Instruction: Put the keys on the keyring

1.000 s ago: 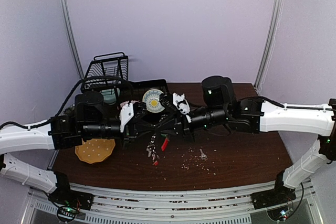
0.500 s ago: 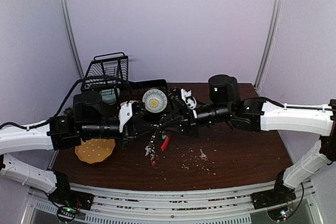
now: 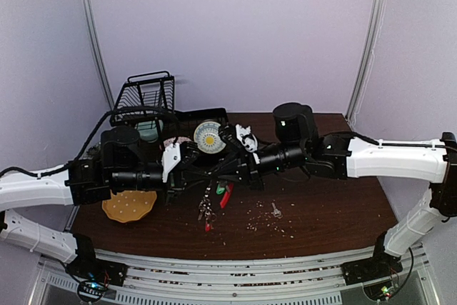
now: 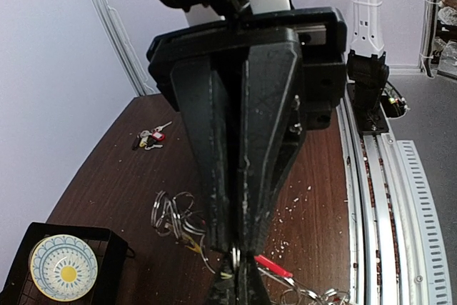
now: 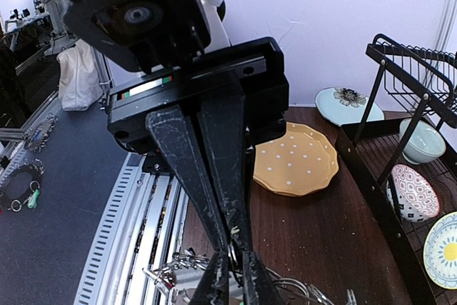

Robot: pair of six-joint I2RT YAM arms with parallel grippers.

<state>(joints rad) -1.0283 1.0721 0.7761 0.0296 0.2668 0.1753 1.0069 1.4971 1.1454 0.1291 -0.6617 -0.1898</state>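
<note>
The keyring hangs between my two grippers above the table's middle. Its silver ring [image 4: 235, 256] is pinched at the fingertips, and its red clip [image 3: 225, 194] and several attached keys [image 3: 206, 212] dangle below. My left gripper [image 3: 207, 169] is shut on the ring, as the left wrist view [image 4: 235, 251] shows. My right gripper [image 3: 223, 167] meets it tip to tip and is shut on the same ring in the right wrist view [image 5: 234, 248]. A small bunch of keys with red and yellow tags [image 4: 150, 137] lies further off. One loose silver key [image 3: 275, 211] lies right of the hanging bunch.
A tangle of loose silver rings [image 4: 175, 212] lies on the table below the grippers. A black dish rack [image 3: 146, 98] with bowls and a patterned plate [image 3: 208, 136] stands at the back left. A yellow dotted plate [image 3: 130, 205] lies front left. Crumbs are scattered near the loose key.
My right arm swung back and up half a second ago and has come back to the left. The hanging keys and red clip shifted slightly. The left arm has barely moved.
</note>
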